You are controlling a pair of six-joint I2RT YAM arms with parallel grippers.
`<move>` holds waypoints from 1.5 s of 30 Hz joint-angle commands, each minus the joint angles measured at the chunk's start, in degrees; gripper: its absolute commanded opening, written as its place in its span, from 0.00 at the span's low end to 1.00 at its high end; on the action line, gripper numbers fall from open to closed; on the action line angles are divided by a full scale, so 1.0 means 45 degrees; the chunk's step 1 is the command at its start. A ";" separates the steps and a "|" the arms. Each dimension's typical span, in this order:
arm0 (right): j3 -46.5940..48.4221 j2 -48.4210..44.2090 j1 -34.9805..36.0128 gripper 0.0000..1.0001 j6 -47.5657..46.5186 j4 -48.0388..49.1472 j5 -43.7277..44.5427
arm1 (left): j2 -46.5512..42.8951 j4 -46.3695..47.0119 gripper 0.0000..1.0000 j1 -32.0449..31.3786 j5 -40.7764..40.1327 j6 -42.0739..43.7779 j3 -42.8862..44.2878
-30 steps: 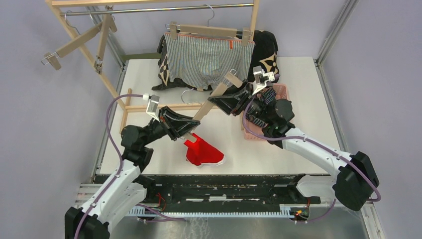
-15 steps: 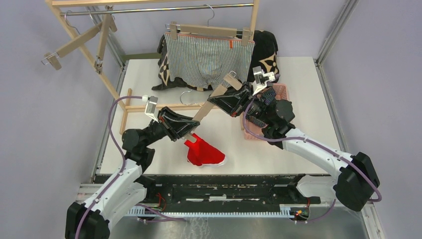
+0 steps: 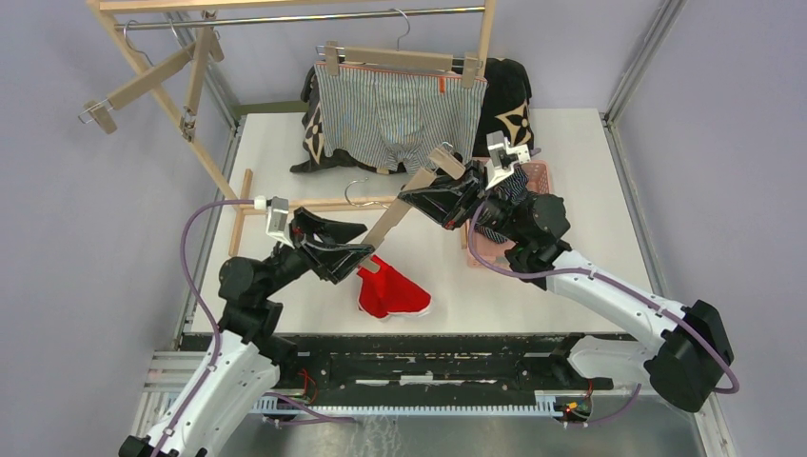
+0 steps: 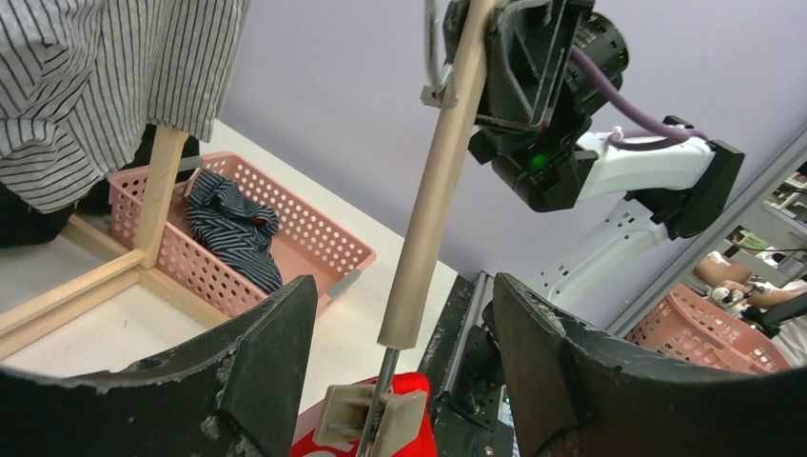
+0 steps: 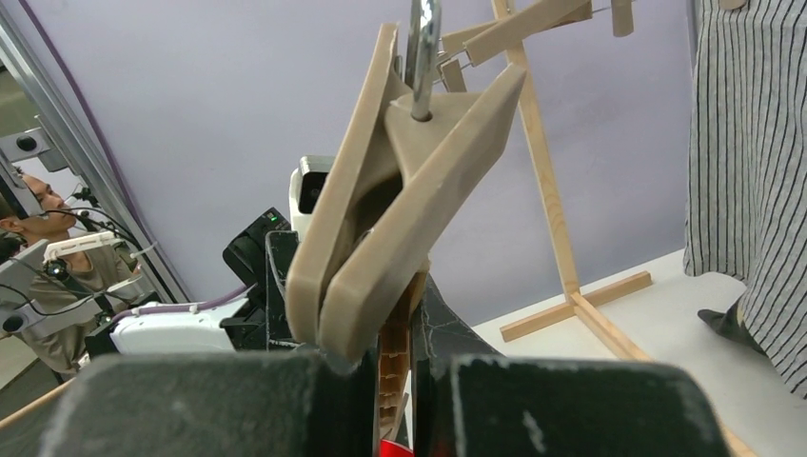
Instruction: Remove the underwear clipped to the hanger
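My right gripper [image 3: 425, 197] is shut on the slanted wooden hanger [image 3: 404, 205], its clip [image 5: 400, 209] close before the right wrist camera. My left gripper [image 3: 366, 246] stands open around the hanger's low end, its fingers [image 4: 257, 371] either side of the lower clip [image 4: 371, 419] without touching it. The red underwear [image 3: 390, 293] hangs from that clip. Grey pinstriped underwear [image 3: 395, 114] hangs clipped to another hanger on the rack. Navy striped underwear [image 4: 233, 228] lies in the pink basket [image 4: 314, 243].
A wooden rack [image 3: 195, 105] stands at the back left with bare hangers [image 3: 143, 81], and its base bar [image 3: 314, 203] crosses the table behind the left arm. A black floral cushion [image 3: 504, 105] sits behind the hung pair. The basket [image 3: 538, 176] is under the right arm.
My left gripper has opened off the lower clip and drawn back a little toward the left. The right gripper keeps its hold on the hanger, which has hardly moved.
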 commanded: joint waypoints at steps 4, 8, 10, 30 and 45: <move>0.0539 -0.0378 0.0054 0.01 -0.0503 0.0501 0.0388 | -0.0095 -0.0877 0.74 0.0049 -0.0217 0.0974 -0.0096; 0.0997 -0.0220 0.0044 0.01 -0.0830 0.0325 0.0519 | 0.0109 -0.0858 0.74 0.0039 -0.0402 0.1084 0.0055; 0.1222 -0.0114 0.0054 0.01 -0.1103 0.0209 0.0633 | 0.0291 -0.0816 0.74 0.0046 -0.0436 0.1118 0.0164; 0.1594 0.0351 0.0039 0.01 -0.1841 -0.0364 0.1191 | 0.0892 0.0379 0.47 0.0036 -0.0470 0.1565 0.0137; 0.1430 0.0074 0.0024 0.01 -0.2140 -0.1011 0.1141 | 0.0730 0.0095 0.68 0.0040 -0.1079 0.2388 0.0990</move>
